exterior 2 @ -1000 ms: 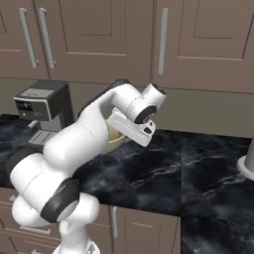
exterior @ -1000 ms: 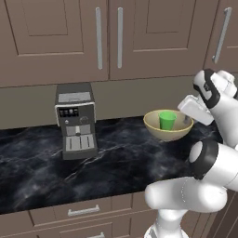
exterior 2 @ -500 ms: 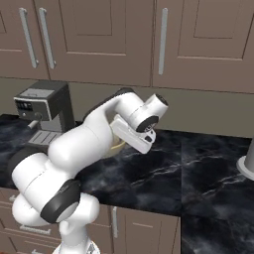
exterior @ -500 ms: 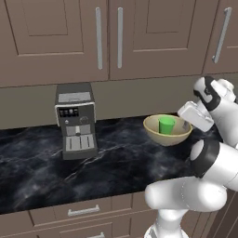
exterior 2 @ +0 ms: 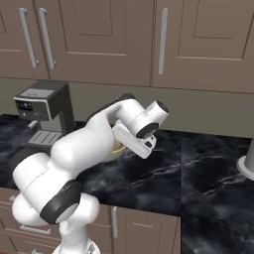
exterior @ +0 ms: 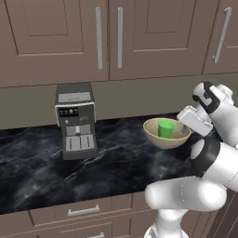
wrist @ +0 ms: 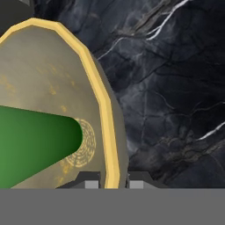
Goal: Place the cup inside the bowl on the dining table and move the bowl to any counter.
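On veined black marble counter point(exterior: 42, 167), smooth round bowl point(exterior: 165, 138), tapered cup point(exterior: 165, 128).

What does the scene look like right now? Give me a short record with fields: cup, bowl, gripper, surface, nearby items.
cup: green cup stands upright inside the bowl
bowl: tan bowl at the counter, its rim on the arm's side pinched by the gripper
gripper: gripper shut on the bowl's rim, one finger inside the wall, one outside
surface: black marble counter over brown drawers, wall cabinets above
nearby items: coffee machine on the counter, to the left of the bowl in the left base view, well apart from it
task state: cup is in the bowl; release not yet done
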